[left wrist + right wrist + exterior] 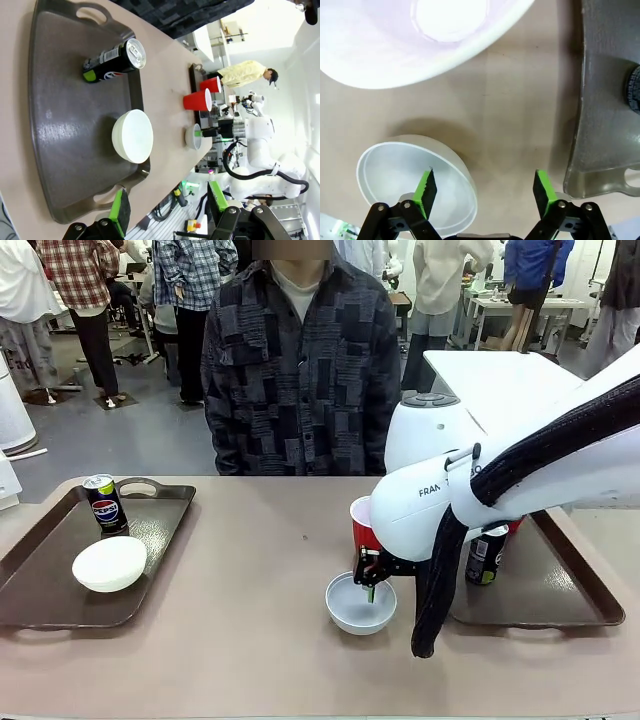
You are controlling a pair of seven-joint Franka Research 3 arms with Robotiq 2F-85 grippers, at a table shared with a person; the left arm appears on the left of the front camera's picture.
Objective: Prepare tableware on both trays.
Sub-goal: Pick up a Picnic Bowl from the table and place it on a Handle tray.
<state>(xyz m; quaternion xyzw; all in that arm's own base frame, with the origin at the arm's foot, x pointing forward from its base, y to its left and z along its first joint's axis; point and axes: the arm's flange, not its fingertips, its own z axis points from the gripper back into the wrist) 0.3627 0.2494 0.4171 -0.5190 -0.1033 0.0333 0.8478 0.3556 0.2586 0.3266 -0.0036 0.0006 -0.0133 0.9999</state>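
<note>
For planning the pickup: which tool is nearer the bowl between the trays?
Right: the right tool straddles the bowl's rim; the left tool hangs near the left tray.

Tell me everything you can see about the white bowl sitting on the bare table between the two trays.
The bowl is small, round, white, plastic-looking, empty and upright on the bare tan table, a red cup close behind it. The right gripper straddles its rim, open: one finger inside, the other outside.

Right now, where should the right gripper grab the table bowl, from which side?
I'd pinch the bowl by its rim nearest the right tray, from straight above: it sits upright and open, and the right gripper hangs with one finger over its inside, one outside.
</note>
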